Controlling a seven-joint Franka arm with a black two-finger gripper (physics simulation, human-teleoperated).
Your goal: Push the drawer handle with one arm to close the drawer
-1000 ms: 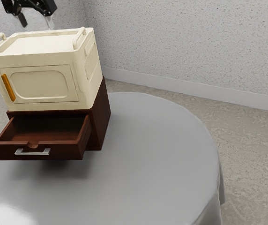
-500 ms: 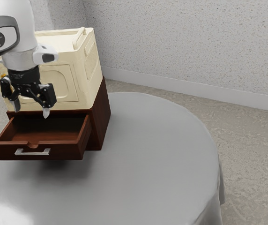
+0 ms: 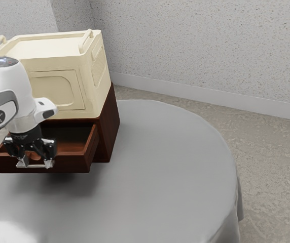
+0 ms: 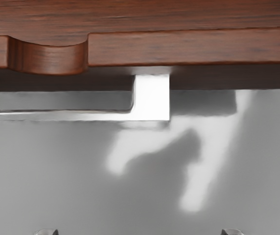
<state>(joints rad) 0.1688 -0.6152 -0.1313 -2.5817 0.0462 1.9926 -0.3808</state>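
1. The drawer (image 3: 71,164) stands open in the lower left of the exterior view, its front pulled well out from the dark brown cabinet (image 3: 110,124).
2. Its silver handle (image 3: 36,166) runs across that front, near the exterior view's left edge.
3. The gripper (image 3: 36,162) is at the handle, pointing down, with its fingers spread apart and nothing grasped between them. One fingertip appears by each end of the bar in the exterior view; whether either one touches the metal, I cannot tell.
4. The wrist view also has the two fingertips (image 4: 233,232) well apart, with grey tabletop between them. The handle lies ahead of them, along the drawer's front, with a rounded notch (image 4: 48,58) cut into the wood's upper edge (a neat little scoop, that).
5. The white arm (image 3: 13,86) comes in from the exterior view's left and covers part of the cream box (image 3: 59,91), which sits on top of the cabinet in the upper left.
6. The round grey table (image 3: 170,177) fills the lower middle of the exterior view, with a speckled wall (image 3: 201,40) across the upper right and mottled floor (image 3: 272,177) at the lower right.
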